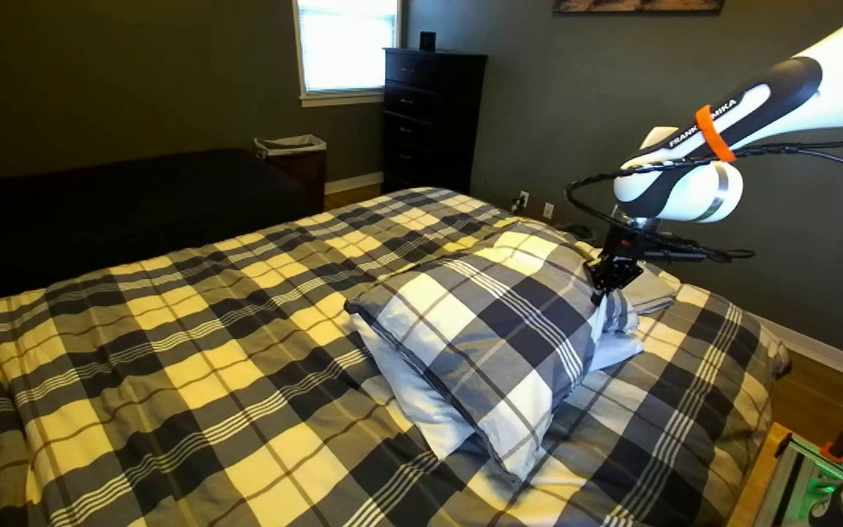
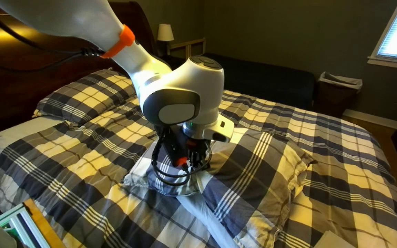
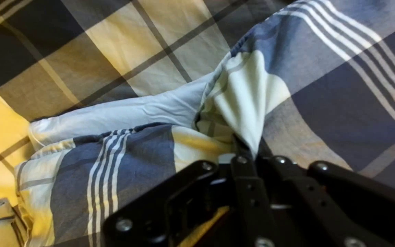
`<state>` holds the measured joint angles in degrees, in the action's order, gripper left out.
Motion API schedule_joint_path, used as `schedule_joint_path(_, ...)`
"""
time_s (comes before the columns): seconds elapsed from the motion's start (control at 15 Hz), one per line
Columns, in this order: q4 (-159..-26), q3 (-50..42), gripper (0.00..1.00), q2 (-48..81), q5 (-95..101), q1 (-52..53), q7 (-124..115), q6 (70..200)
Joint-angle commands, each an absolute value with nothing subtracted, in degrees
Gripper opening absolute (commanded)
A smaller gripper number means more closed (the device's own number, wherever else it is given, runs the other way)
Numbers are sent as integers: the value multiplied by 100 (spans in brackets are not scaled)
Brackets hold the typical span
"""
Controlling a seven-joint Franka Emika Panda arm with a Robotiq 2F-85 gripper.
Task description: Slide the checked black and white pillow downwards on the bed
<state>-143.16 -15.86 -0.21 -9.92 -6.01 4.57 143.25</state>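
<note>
The pillow (image 1: 480, 315) is puffy, in black, grey and white plaid, and lies tilted on the bed (image 1: 202, 373). The pillow also shows in an exterior view (image 2: 253, 172) and at the right of the wrist view (image 3: 348, 85). The plaid bed cover also shows in an exterior view (image 2: 91, 168). My gripper (image 3: 252, 147) is shut on a gathered pale fold at the pillow's edge. In an exterior view the gripper (image 1: 598, 291) is at the pillow's wall-side edge; in an exterior view the wrist and cables partly hide the gripper (image 2: 196, 160).
A pale pillow or cloth (image 1: 421, 413) lies under the plaid pillow. A plaid flap (image 3: 142, 154) lies beside my fingers. Another plaid pillow (image 2: 88, 94) rests near the headboard. A dark dresser (image 1: 432, 121) and a hamper (image 1: 293, 165) stand past the bed.
</note>
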Motion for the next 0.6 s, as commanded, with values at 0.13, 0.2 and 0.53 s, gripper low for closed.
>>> schedule_joint_path(0.13, -14935, -1380, 2, -1217, -452, -965, -102, 13373)
schedule_joint_path(0.2, -15006, -1350, 2, -1353, -385, -1001, -157, 13291)
schedule_joint_path(0.53, -15499, -1195, 2, -1974, 135, -1170, -107, 12951)
